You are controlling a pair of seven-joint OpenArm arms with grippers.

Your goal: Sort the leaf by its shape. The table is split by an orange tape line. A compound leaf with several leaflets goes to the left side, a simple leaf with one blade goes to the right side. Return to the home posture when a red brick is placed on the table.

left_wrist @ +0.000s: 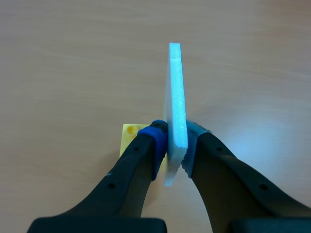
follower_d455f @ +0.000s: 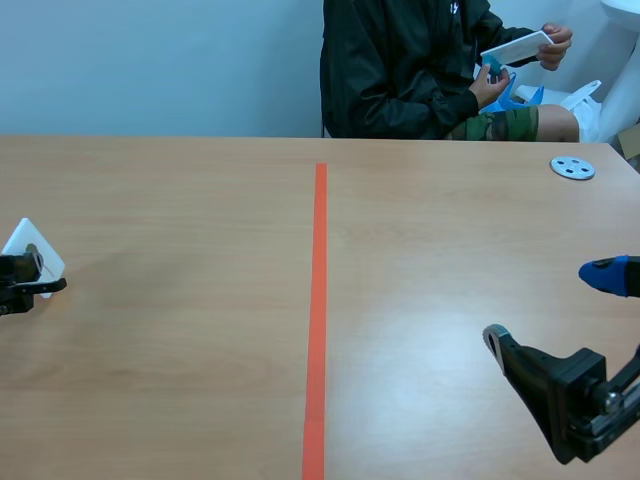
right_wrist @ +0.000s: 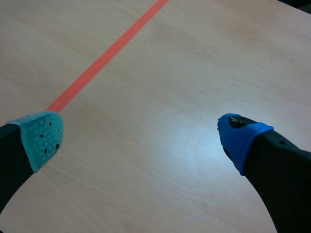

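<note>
Left gripper (left_wrist: 176, 141): clenched on the white foam card; you will find one pad pressed to each face.

White foam card (left_wrist: 176, 97): the task's thing. It stands on edge between the left gripper's pads and runs forward past the fingertips. In the scene view it sits at the table's far left, well clear of the tape line on its left side. Its faces are edge-on in the left wrist view and too small in the scene view, so you cannot tell what leaf it carries.

Yellow piece (left_wrist: 129, 138): flat, with a round hole near one corner. It lies on the table under the left gripper's left finger, just beside the card's near end. You cannot tell whether it touches the card.

Right gripper (right_wrist: 141, 133): released, its fingers spread wide with bare table between them. It is low on the right side of the tape line.

Orange tape line (follower_d455f: 318, 300): runs down the middle of the table (follower_d455f: 180, 350), away from you.

Grey disc (follower_d455f: 573, 168): lies flat at the table's far right, well apart from both grippers.

Person (follower_d455f: 400, 70): seated across the table, to the right of the tape line, with a hand (follower_d455f: 556, 45) on a second white card (follower_d455f: 515, 48) held off the table.
</note>
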